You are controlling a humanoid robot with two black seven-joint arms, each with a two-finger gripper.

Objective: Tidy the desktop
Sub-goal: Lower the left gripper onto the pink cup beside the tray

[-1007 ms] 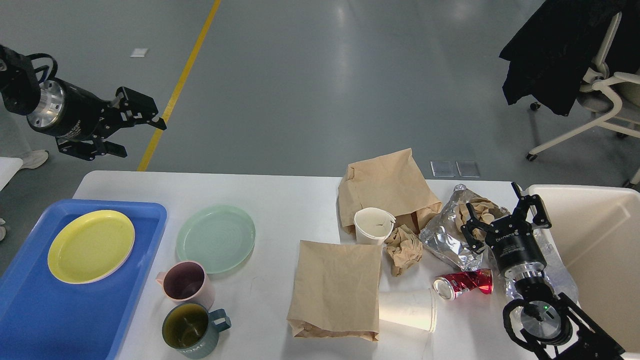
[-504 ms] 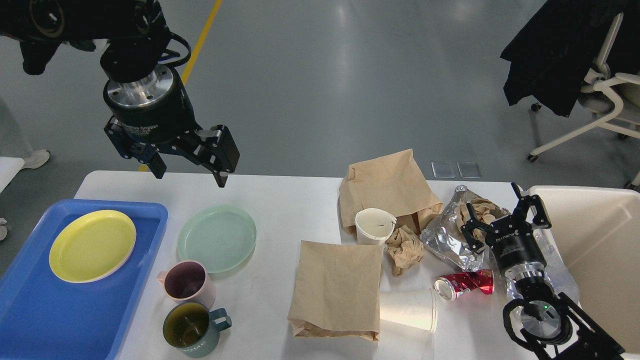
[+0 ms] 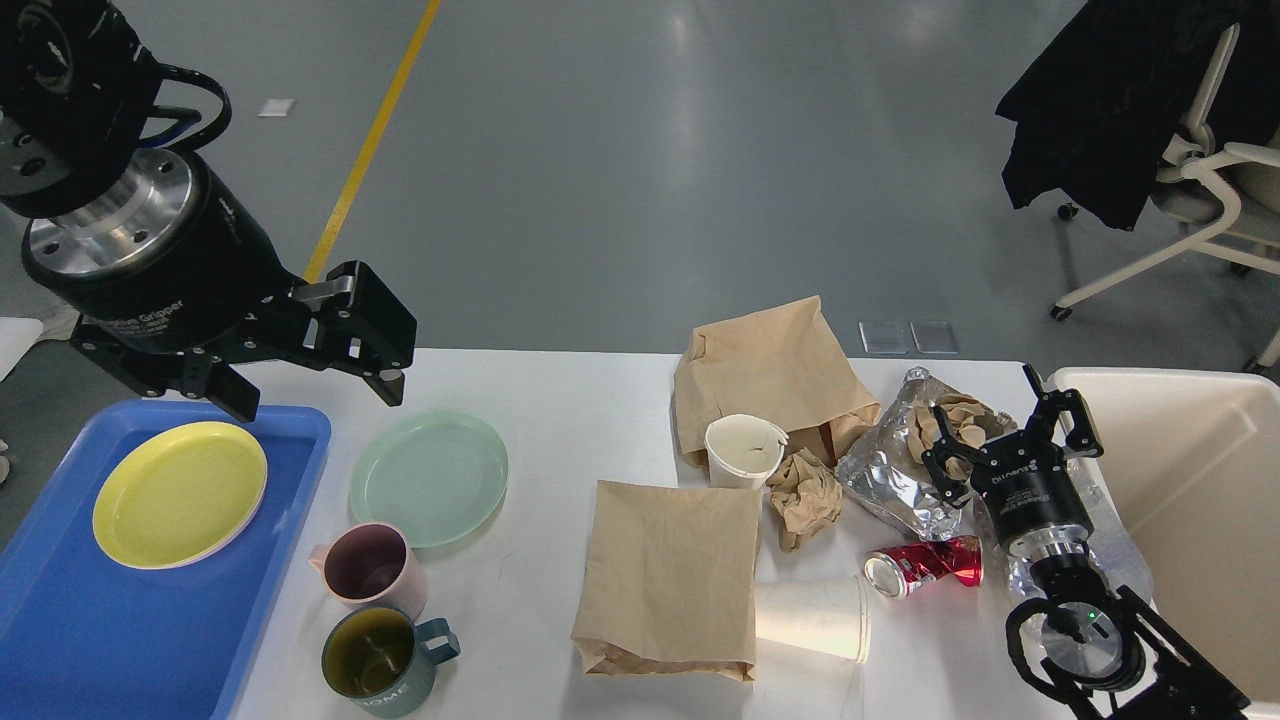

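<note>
The white desktop (image 3: pixel 560 400) carries dishes on its left half and rubbish on its right half. My left gripper (image 3: pixel 315 395) hangs open above the back left of it, between the blue tray (image 3: pixel 80 630) and a pale green plate (image 3: pixel 430 478), holding nothing. My right gripper (image 3: pixel 1010 432) stands open over a crumpled foil bag (image 3: pixel 890 475) near the cream bin (image 3: pixel 1190 500). A yellow plate (image 3: pixel 180 493) lies in the tray. A pink mug (image 3: pixel 368 565) and a teal mug (image 3: pixel 378 660) stand in front of the green plate.
Two brown paper bags (image 3: pixel 672 575) (image 3: pixel 775 370), a crumpled paper ball (image 3: pixel 805 497), an upright paper cup (image 3: pixel 745 452), a tipped paper cup (image 3: pixel 812 618) and a crushed red can (image 3: pixel 925 565) litter the right half. An office chair with a black coat (image 3: pixel 1130 100) stands beyond.
My left arm swung from far left in over the table's back edge, then came back left and higher, over the tray's back edge. The right arm stayed put.
</note>
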